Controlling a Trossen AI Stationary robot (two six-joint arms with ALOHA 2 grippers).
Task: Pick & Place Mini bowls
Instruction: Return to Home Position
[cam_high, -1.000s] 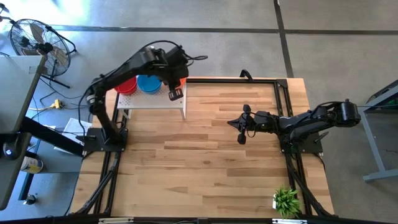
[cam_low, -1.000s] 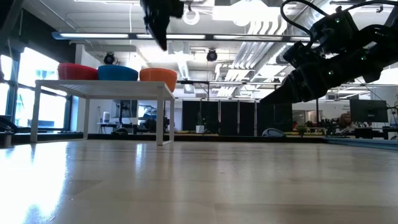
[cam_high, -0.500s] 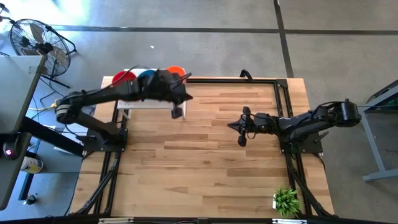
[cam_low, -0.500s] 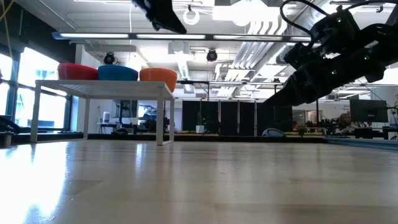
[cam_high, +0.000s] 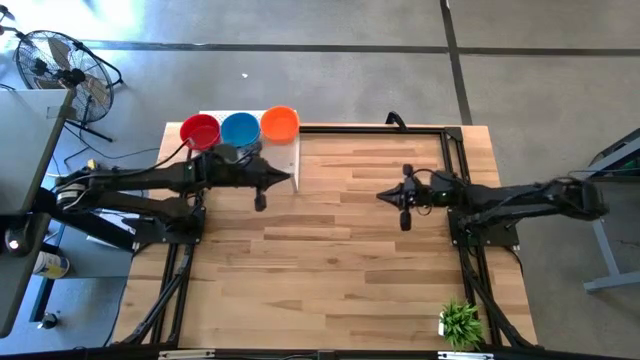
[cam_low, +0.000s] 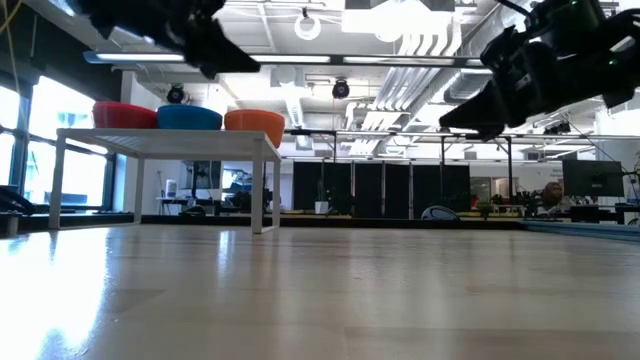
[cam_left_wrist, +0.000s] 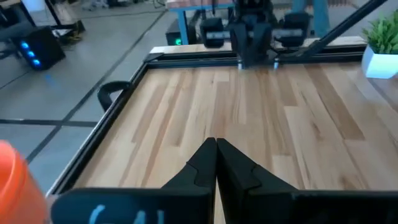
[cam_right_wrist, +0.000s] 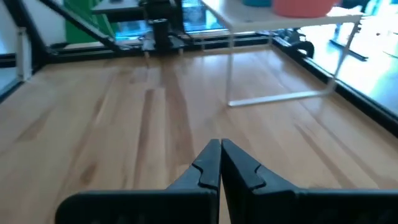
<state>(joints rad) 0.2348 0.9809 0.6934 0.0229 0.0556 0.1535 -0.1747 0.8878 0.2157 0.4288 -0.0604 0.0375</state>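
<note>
Getting home is the job in hand, so what's wanted is a tidy retreat. The left gripper (cam_left_wrist: 216, 144), fingers pressed together and empty, reaches out high just beside the stand (cam_low: 170, 141); I'd want it drawn back without clipping a leg or the orange pile (cam_high: 280, 124). The right gripper (cam_right_wrist: 221, 144), also closed on nothing, hangs over the middle of the table (cam_high: 350, 270), well apart from it all. On the stand I count three piles in a row: one red pile (cam_high: 200, 131), one blue pile (cam_high: 240, 129), one orange pile; how many bowls sit in each I can't tell
</note>
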